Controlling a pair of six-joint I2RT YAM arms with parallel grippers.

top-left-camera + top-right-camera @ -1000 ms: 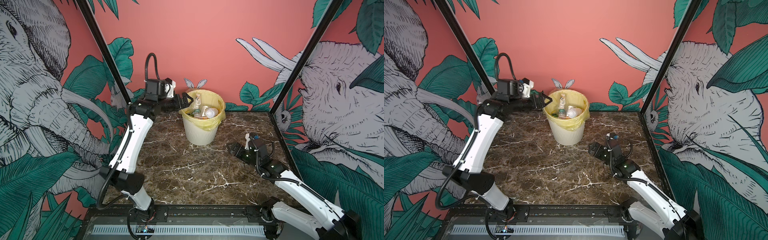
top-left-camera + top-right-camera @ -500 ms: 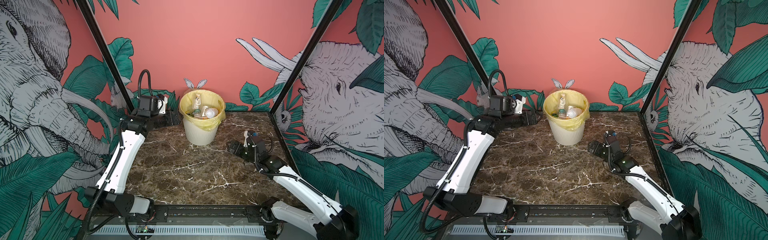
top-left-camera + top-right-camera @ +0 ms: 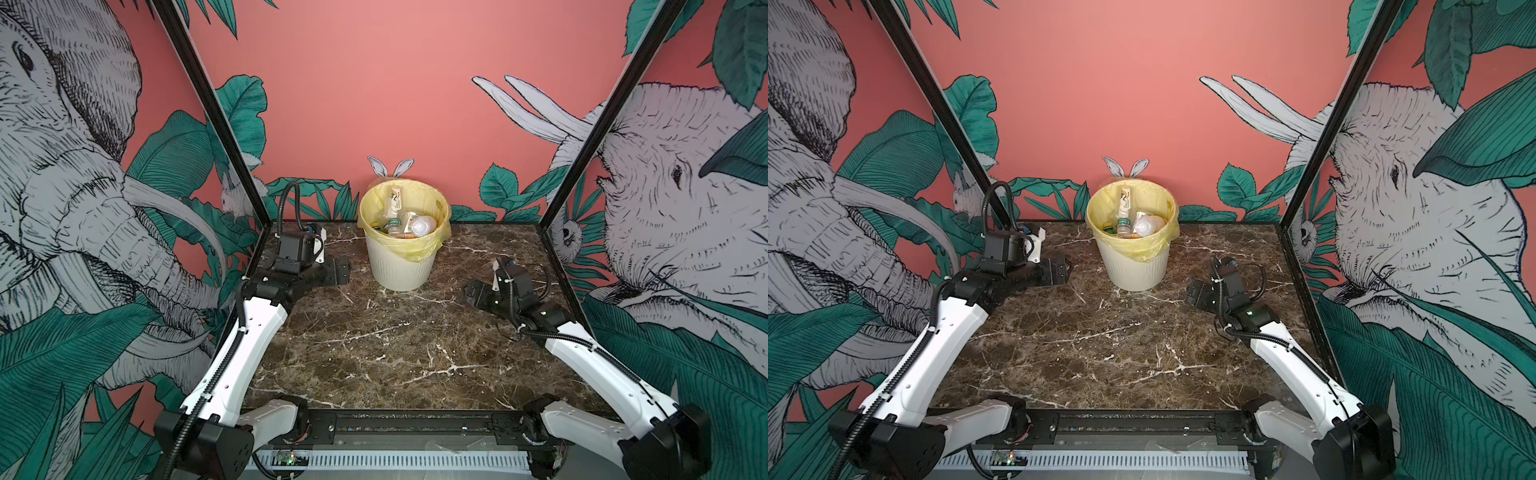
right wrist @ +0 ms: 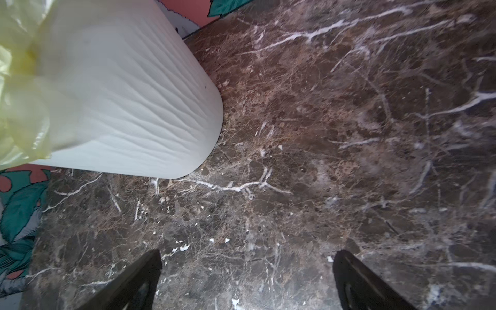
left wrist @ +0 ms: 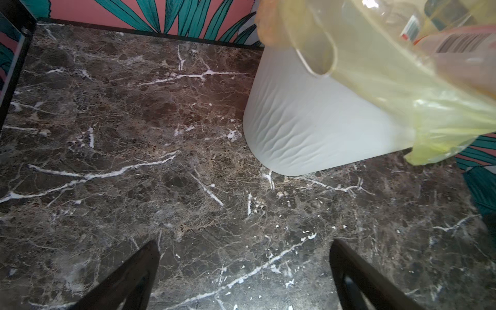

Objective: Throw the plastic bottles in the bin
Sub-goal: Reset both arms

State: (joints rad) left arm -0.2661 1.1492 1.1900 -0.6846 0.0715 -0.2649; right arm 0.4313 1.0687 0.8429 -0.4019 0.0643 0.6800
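Apparently done | plastic bottles [image 3: 422,226] all lie inside the bin [image 3: 399,268] at 12 o'clock of the counter [image 3: 395,357]; none shows outside | left pincer [image 3: 341,270] at its 9 o'clock, right pincer [image 3: 473,293] at 4 o'clock, both wide open, empty.

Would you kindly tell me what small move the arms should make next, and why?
Probably draw both arms back to rest: the plastic bottles lie inside the bin, no bottle shows on the marble table, and the left gripper and right gripper stand open and empty beside the bin.
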